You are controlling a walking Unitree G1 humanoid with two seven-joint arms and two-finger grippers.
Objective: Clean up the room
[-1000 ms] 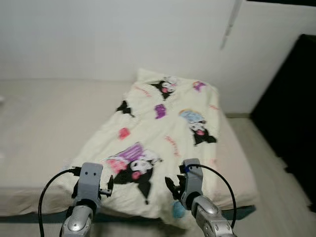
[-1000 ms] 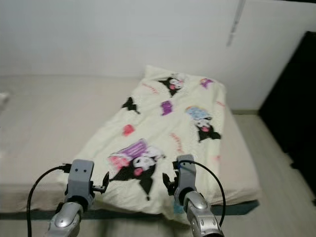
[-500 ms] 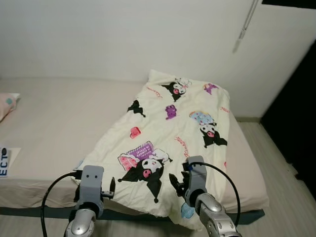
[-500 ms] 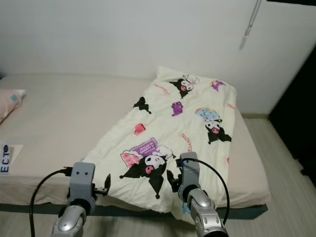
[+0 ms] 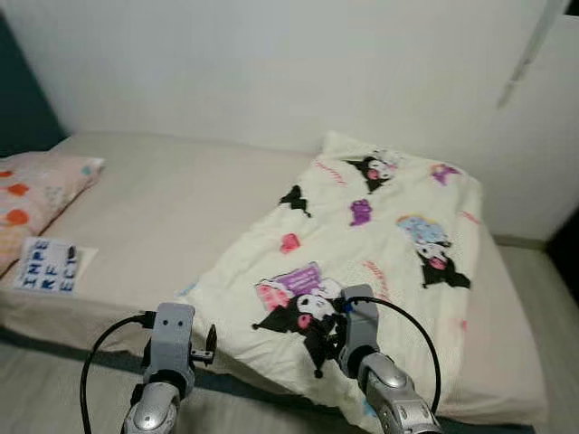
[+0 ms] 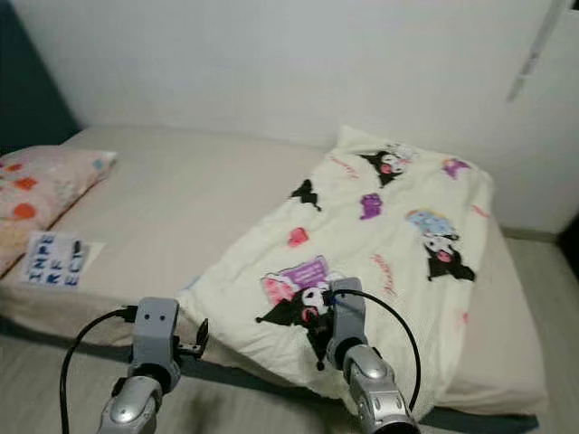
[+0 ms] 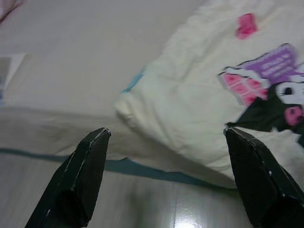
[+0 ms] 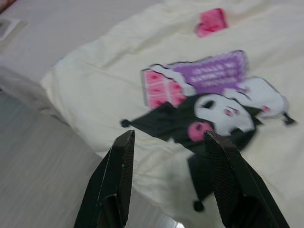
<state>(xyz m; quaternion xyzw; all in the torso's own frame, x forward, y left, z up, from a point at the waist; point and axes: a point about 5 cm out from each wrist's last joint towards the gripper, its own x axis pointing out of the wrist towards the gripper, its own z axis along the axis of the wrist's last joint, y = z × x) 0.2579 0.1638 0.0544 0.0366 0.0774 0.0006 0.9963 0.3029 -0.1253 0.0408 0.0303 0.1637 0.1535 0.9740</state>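
A low bed (image 5: 154, 208) with a beige sheet stands against a white wall (image 5: 271, 63). A cream blanket (image 5: 362, 244) printed with black, pink and purple cartoon figures lies spread diagonally over the right half of the bed, running from the wall side down to the near edge, where its lower corner hangs over the side of the mattress. A pink pillow (image 5: 32, 194) with orange patches rests at the left end of the bed, and a white card (image 5: 50, 264) with dark letters lies on the sheet just beside it. A pale wood floor (image 5: 54, 398) lies in front of the bed, and a teal strip shows along the bottom edge of the mattress.

Both arms are raised in front of the bed's near edge. The left gripper (image 7: 166, 147) hovers over the edge of the mattress near the blanket's left corner, its two black fingers (image 7: 80, 175) spread wide with nothing between them. The right gripper (image 8: 166, 156) hovers above the blanket's lower part, over the black and white cartoon figure beside the purple panel; its fingers (image 8: 114, 185) stand moderately apart and hold nothing. Neither gripper touches the blanket.
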